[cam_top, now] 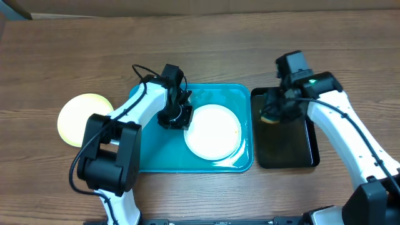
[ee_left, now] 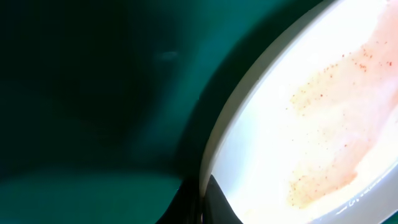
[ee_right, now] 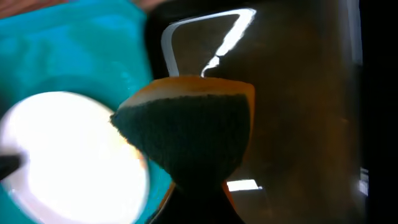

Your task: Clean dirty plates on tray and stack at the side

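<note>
Left end effector (cam_top: 177, 117) at white plate (cam_top: 212, 131) — right end effector (cam_top: 275, 112) grips sponge (ee_right: 186, 140).

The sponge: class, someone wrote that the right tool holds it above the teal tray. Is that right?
Not quite. The right tool holds the sponge above the black tray, not the teal tray; the overhead view shows it.

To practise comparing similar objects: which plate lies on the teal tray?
The white plate, smeared orange, lies on the teal tray; the pale yellow-green plate sits off it on the wooden table.
</note>
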### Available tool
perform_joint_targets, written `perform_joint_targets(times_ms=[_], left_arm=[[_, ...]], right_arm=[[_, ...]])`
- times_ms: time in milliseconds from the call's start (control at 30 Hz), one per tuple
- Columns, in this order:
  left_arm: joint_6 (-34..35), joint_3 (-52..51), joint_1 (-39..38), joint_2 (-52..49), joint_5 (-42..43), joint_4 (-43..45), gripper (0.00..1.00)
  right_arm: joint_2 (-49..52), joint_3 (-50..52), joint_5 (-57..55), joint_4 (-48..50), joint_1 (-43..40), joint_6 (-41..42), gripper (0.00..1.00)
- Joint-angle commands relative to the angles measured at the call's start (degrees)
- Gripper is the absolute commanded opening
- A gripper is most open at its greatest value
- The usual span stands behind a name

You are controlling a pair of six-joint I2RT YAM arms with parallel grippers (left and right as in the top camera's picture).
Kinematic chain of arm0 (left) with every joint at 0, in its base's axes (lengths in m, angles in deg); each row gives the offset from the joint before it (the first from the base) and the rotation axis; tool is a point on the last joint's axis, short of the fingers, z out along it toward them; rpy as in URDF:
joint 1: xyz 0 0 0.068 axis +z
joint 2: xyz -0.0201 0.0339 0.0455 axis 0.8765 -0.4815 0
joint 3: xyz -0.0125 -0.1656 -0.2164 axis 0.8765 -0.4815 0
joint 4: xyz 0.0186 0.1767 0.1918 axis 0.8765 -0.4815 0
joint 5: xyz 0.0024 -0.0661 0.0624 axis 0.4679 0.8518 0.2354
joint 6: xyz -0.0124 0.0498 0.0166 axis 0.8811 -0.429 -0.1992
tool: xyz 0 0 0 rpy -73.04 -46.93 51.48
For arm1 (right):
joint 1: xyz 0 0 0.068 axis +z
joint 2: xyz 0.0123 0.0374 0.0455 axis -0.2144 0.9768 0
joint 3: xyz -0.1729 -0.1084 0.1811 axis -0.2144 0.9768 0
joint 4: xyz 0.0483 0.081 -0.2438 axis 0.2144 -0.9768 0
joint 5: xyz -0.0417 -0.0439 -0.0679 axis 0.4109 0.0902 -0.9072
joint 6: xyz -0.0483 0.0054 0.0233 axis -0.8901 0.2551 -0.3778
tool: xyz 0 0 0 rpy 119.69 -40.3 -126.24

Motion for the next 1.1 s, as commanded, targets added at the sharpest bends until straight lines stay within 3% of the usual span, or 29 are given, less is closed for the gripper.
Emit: perform_joint_targets(times_ms=[0, 100, 300, 567, 800, 1067], left_arm=[[1.99, 0.04, 0.28, 8.48, -11.30, -0.81, 0.04], [2.19, 0.04, -0.52, 13.81, -17.92, -0.85, 0.04], [2.82, 0.04, -6.62, 24.61, -40.74, -0.02, 0.04], [2.80, 0.04, -19.04, 25.77, -72.76, 0.79, 0.04], [2.51, 0.02, -27.12, 25.77, -86.16, 2.49, 0.04], [2.12, 0.02, -28.02, 25.77, -87.69, 2.47, 0.04]], right_arm=[[0.17, 2.29, -1.18, -0.26, -3.80, -1.27, 0.04], [0.17, 4.28, -0.96, 0.24, -5.42, -1.22, 0.04], [0.17, 10.29, -0.52, 4.28, -5.57, -1.22, 0.04], [0.17, 13.77, -0.50, 6.56, -5.57, -1.22, 0.04], [0.17, 13.77, -0.50, 6.88, -5.57, -1.22, 0.04], [0.17, 13.77, -0.09, 6.88, -5.57, -1.22, 0.04]])
